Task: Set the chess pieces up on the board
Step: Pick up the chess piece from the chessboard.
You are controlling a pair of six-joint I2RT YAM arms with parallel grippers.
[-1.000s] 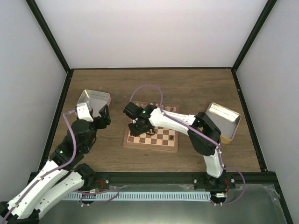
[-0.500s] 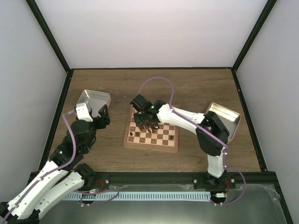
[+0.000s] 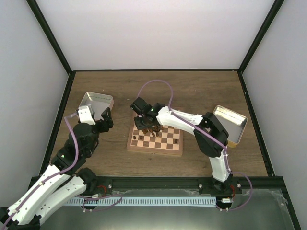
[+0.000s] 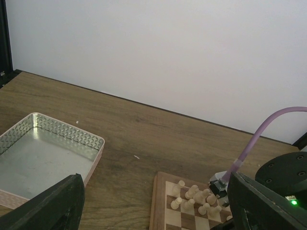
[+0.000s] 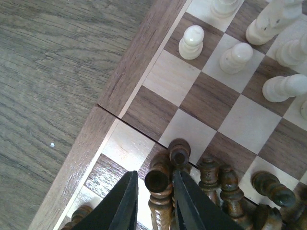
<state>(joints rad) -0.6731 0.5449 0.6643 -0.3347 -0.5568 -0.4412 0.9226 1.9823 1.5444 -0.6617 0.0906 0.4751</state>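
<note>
Dark brown chessman [image 5: 159,183] at the board [image 5: 140,56] left edge stands inside the right pincer [image 5: 153,178], clamped or not I cannot tell, likely for re-siting; left pincer [image 4: 156,194] idle, jaws apart

Readable text, numbers, brands: none in any view.
Chessboard [image 5: 144,52] border: plain wood, no letters or digits legible.
Metal tray [image 4: 72,134] wall: embossed pattern only, no wording.
Indicator light [image 4: 293,202]: small green glow on the right arm's housing, no caption legible.
</note>
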